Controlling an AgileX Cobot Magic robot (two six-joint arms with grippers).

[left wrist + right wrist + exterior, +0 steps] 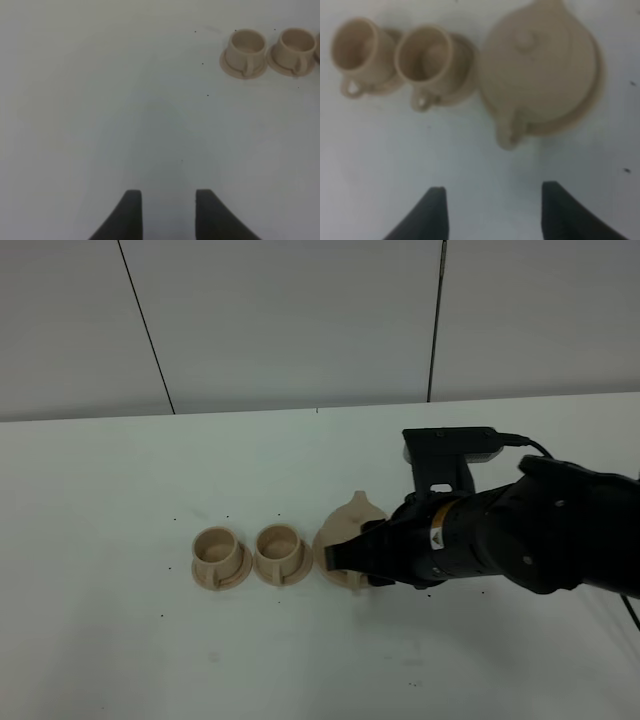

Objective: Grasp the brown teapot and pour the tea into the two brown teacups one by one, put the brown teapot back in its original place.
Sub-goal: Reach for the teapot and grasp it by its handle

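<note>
Right gripper (494, 195): jaws spread wide, nothing between them, low over the table (100, 640) and just short of the teapot (540, 60). Teapot upright, lid on, seated on its wide saucer (594, 97); in the high view it ends the row on the right. Inner cup (425, 57) is just beside it, then the outer cup (355, 47), each on its own small saucer. Key relation: the handle (509, 132) sticks out toward the gripper and lies ahead of the gap between the fingers, apart from both. Handle-to-spout line runs roughly along the line of reach, with the spout on the far side and barely seen. Judged: a short straight advance should bring the handle between the fingers, ready to close on it; no turning of the wrist looks needed. Left gripper (167, 200): jaws also parted and empty, over bare table, well apart from the outer cup. Right arm plainly the nearer to the teapot.
</note>
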